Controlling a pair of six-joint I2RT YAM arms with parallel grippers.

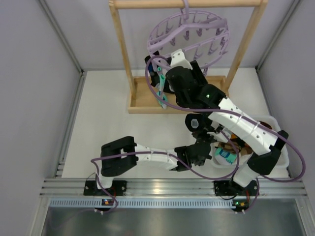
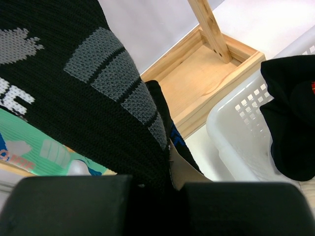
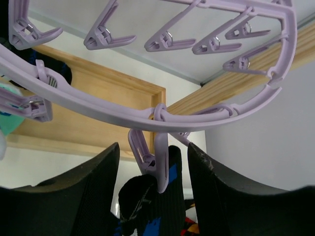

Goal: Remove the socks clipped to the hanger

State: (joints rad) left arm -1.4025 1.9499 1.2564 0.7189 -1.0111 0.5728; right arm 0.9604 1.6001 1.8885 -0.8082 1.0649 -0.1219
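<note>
Clamping a black sock with grey patches [image 2: 98, 93], the left jaws are closed tight, the fabric running up out of the slit between them. A green-and-white sock [image 2: 44, 150] hangs beyond it, and a white basket [image 2: 236, 132] sits just beside. The right jaws stand apart, one to each side of a lavender clip peg [image 3: 156, 169] without touching it; the peg pinches a black sock with blue patches [image 3: 170, 209] under the hanger [image 3: 128, 117]. The green-and-white sock [image 1: 161, 92] dangles from the ring's near-left edge.

The left arm [image 1: 152, 156] lies low and folded, its forearm stretched rightward along the near edge toward the basket. The right arm [image 1: 241, 123] rises from its base and reaches forward and left, wrist lifted up to the ring.

The hanger hooks over the top bar of a wooden rack [image 1: 123, 54], whose tray base rests at the far end of the white desk [image 1: 98, 118]. Grey walls [image 1: 39, 73] close in three sides, and a metal rail [image 1: 162, 187] runs along the near edge.
</note>
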